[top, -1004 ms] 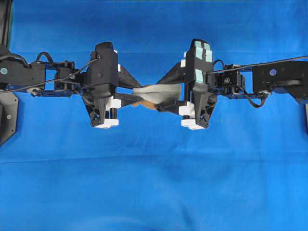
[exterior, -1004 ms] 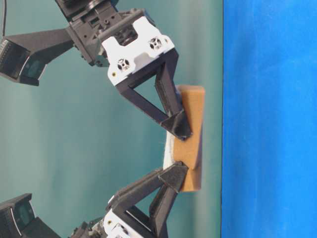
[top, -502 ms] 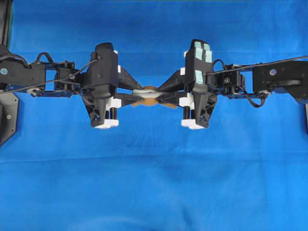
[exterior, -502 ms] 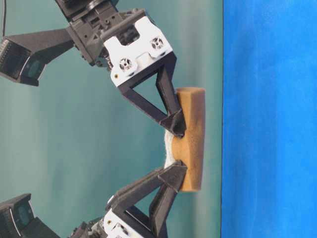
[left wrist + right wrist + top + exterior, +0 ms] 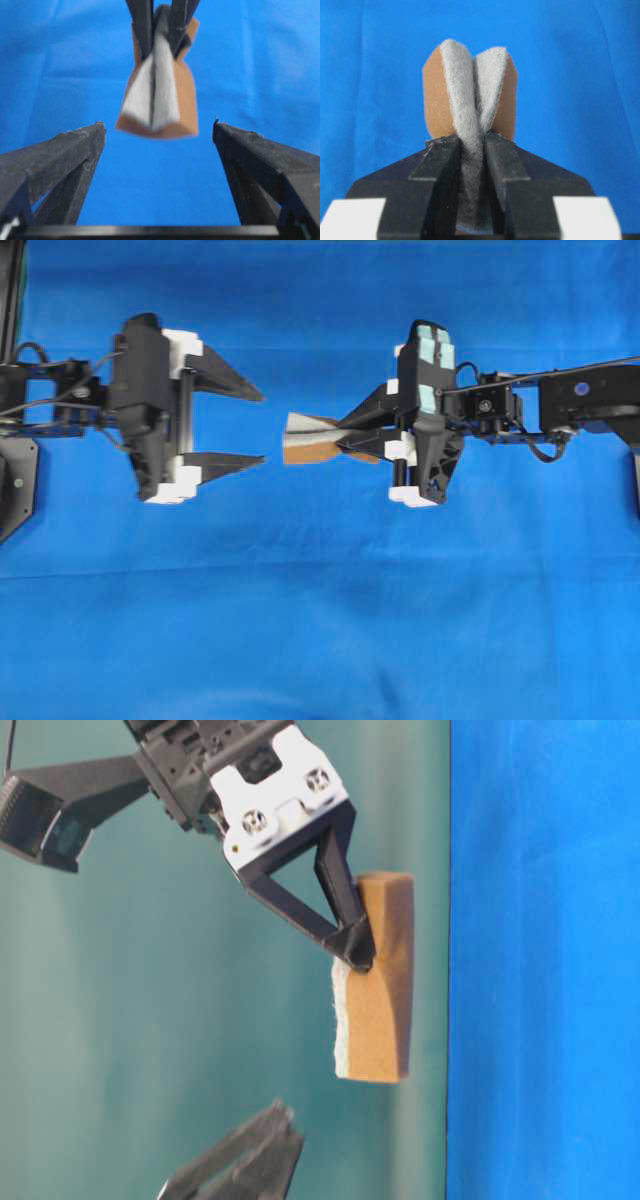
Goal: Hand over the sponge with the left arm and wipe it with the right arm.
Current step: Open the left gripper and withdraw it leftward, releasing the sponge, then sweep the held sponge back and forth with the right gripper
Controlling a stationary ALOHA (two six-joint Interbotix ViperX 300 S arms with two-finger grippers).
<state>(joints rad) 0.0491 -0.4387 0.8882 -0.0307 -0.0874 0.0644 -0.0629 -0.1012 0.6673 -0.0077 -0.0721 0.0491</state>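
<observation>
The sponge [image 5: 305, 437], grey-white over orange-brown foam, hangs in the air above the blue cloth, pinched near its middle by my right gripper [image 5: 345, 437], the arm with teal patches. The gripper is shut on it, and the grey face is creased between the fingers in the right wrist view [image 5: 470, 90]. My left gripper [image 5: 262, 428] is open and empty, its tips a short way left of the sponge's near end and apart from it. In the left wrist view the sponge [image 5: 157, 97] hangs just beyond the spread fingers [image 5: 70, 150]. The table-level view shows the sponge [image 5: 378, 985] on edge.
A blue cloth [image 5: 320, 620] covers the whole table under both arms. Black arm mounts stand at the left edge [image 5: 12, 480] and the right edge [image 5: 600, 405].
My left gripper opened, let go of the sponge and drew back to the left. My right gripper kept the sponge and shifted slightly right.
</observation>
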